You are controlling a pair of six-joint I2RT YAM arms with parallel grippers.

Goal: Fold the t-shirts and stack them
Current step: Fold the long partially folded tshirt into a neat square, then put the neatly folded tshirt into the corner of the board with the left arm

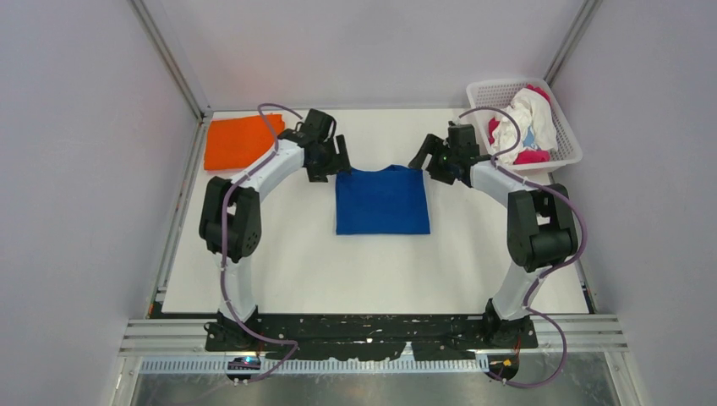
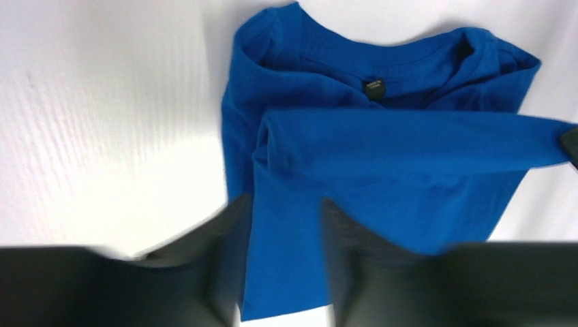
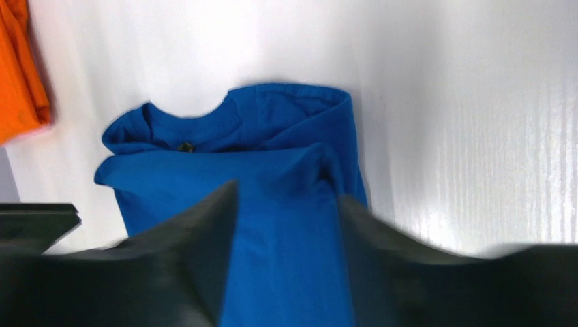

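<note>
Royal blue soft cotton t-shirt [image 1: 382, 201]: folded into a flat rectangle with the ribbed round collar at its far edge and a small dark neck label [image 2: 374, 88] showing. It lies on the white ribbed table sheet [image 1: 296, 262].
Left gripper [image 1: 340, 166]: black, at the blue shirt's far left corner, jaws parted, blue cloth showing in the gap.
Right gripper [image 1: 421, 161]: black, at its far right corner, jaws likewise parted over blue cloth.
Bright orange folded t-shirt [image 1: 241, 141]: flat, well left of the blue shirt.
White plastic lattice basket [image 1: 507, 86]: well right of the blue shirt, holding a crumpled white shirt [image 1: 534, 114] and a magenta shirt [image 1: 533, 157].
</note>
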